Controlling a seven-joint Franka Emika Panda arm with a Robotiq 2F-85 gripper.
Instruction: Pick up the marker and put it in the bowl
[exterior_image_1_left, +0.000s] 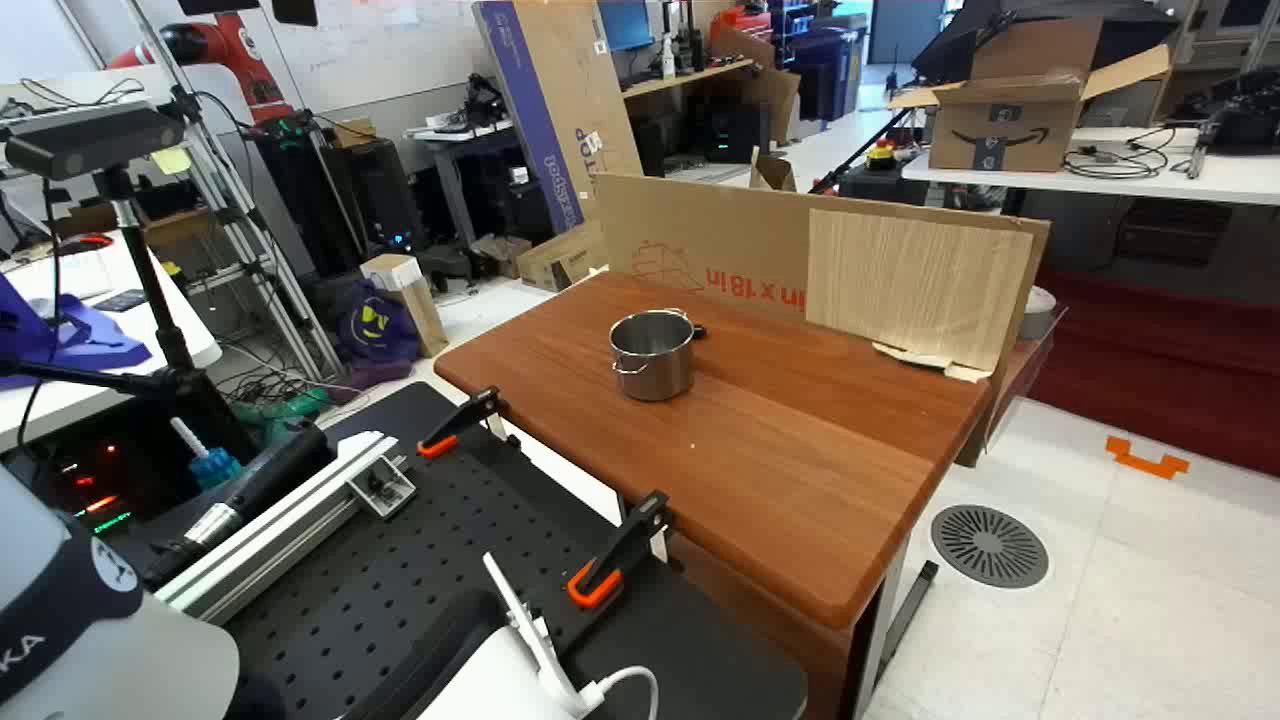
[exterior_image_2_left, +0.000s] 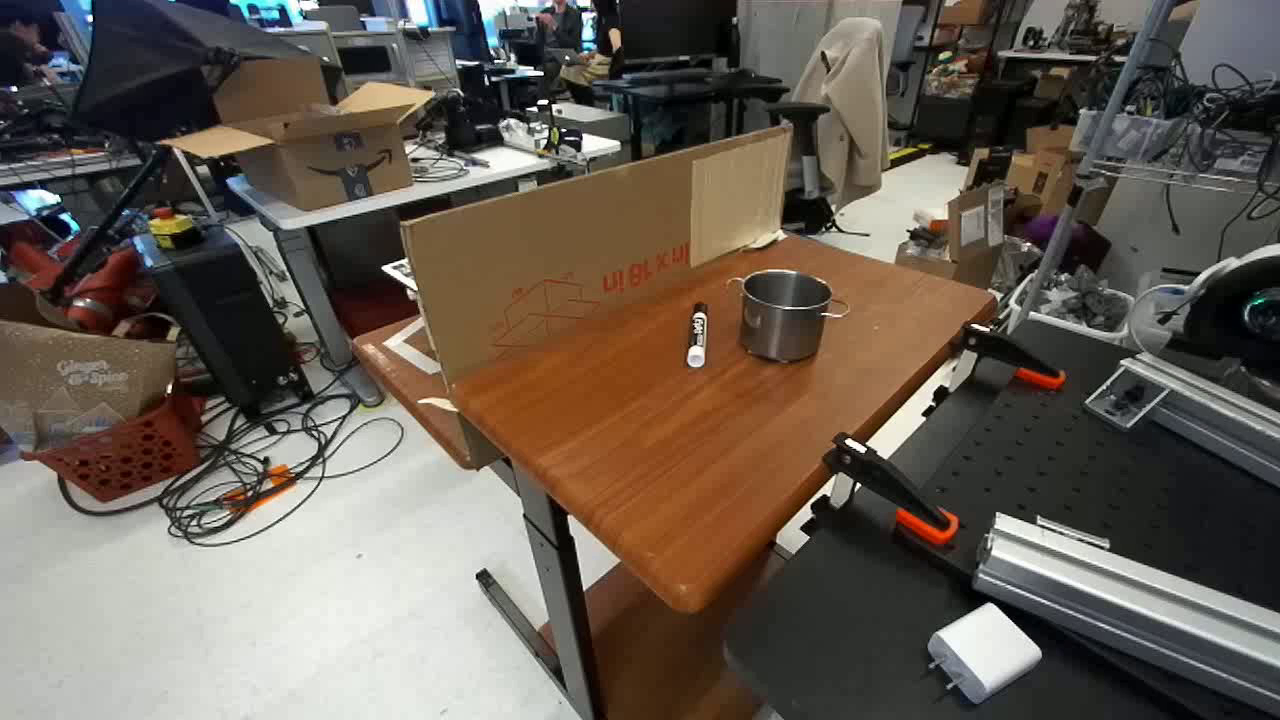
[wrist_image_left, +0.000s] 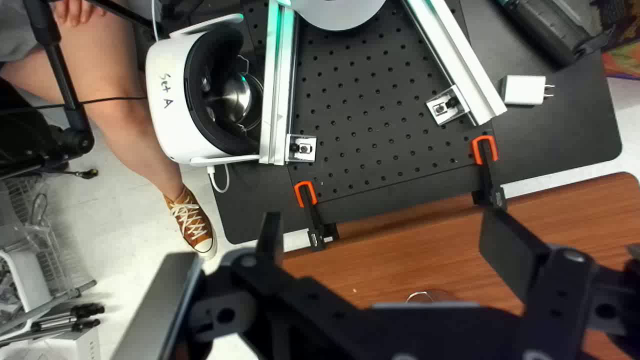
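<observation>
The bowl is a small grey steel cup with wire handles, upright on the brown wooden table. It also stands in an exterior view, and only one wire handle of the bowl shows in the wrist view. The marker is black with a white end and lies on the table beside the bowl, near the cardboard. Its dark end also peeks out behind the bowl. My gripper is wide open with nothing between its fingers, above the table's front edge. Neither exterior view shows it.
A cardboard sheet stands along the table's back edge. Clamps with orange tips grip the near edge beside the black perforated board. A white headset and metal rails lie on it. A person's leg is close by.
</observation>
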